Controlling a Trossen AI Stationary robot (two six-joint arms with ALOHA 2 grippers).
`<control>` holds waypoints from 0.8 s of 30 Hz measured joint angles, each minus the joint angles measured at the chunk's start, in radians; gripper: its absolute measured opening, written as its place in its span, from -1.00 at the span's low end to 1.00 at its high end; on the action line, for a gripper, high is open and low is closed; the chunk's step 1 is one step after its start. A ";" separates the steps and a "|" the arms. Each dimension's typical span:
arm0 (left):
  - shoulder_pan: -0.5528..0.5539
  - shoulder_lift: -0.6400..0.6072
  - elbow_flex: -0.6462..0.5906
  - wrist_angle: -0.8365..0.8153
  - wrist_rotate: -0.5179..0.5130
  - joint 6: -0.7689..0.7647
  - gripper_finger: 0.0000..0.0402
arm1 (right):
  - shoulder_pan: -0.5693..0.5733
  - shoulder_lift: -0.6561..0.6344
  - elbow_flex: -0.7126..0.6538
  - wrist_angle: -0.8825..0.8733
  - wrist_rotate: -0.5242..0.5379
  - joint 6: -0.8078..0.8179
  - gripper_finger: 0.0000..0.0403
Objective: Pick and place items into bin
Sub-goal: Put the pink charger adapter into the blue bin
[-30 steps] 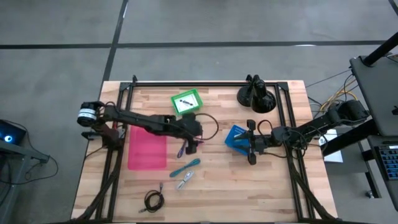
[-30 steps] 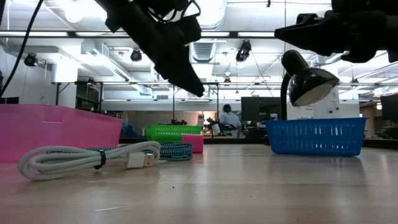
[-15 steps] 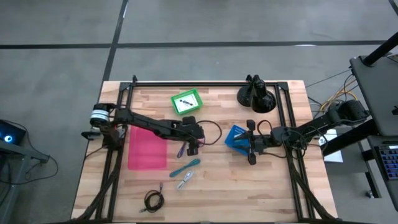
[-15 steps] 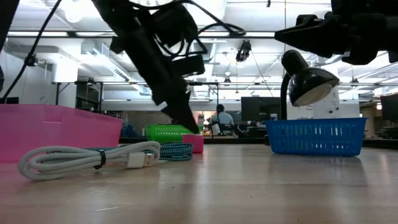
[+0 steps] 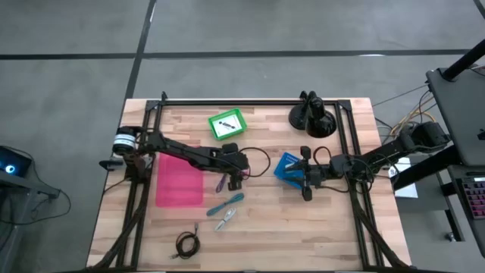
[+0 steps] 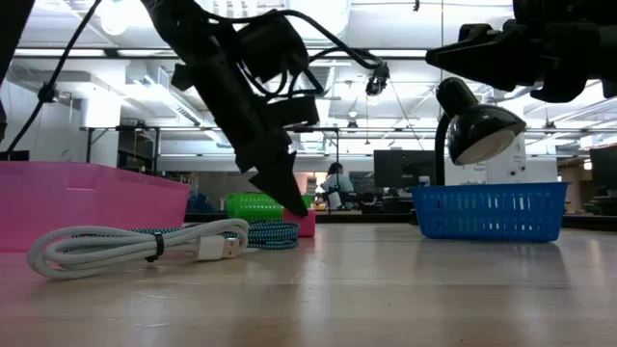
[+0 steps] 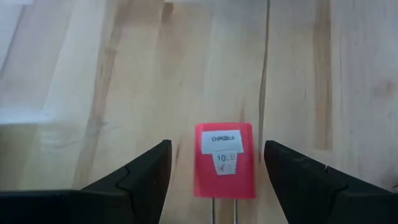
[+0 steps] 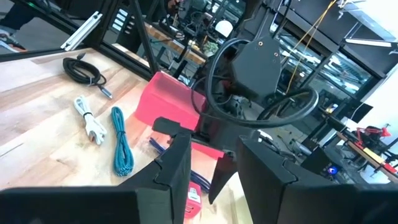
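Observation:
A tiny pink-red piece with a white label lies flat on the wooden table; it also shows in the low view. My left gripper is open just above the table, with one finger on either side of the piece and not touching it. In the high view my left gripper is at the table's middle, beside the purple cable. My right gripper is open and empty, held above the blue basket.
A pink bin lies left of my left gripper. A green bin and a black lamp stand at the far side. A teal cable, a white cable and a black coiled cable lie nearer the front edge.
My left gripper has come down toward the table and slightly toward the near edge, ending low over the pink-red piece. My right arm has kept still.

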 joint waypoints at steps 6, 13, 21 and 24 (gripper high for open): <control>0.000 0.032 0.000 -0.001 0.005 0.006 0.19 | 0.000 0.000 0.000 0.000 0.000 0.000 -0.42; 0.000 0.041 0.000 0.000 0.005 0.007 0.19 | 0.000 0.000 0.000 0.000 0.000 0.000 -0.46; 0.000 0.041 0.000 -0.001 0.006 0.007 0.19 | 0.000 0.000 0.000 0.000 -0.001 0.002 -0.45; 0.000 0.041 0.000 -0.002 0.006 0.007 0.18 | 0.000 0.000 0.000 0.000 -0.001 0.002 -0.46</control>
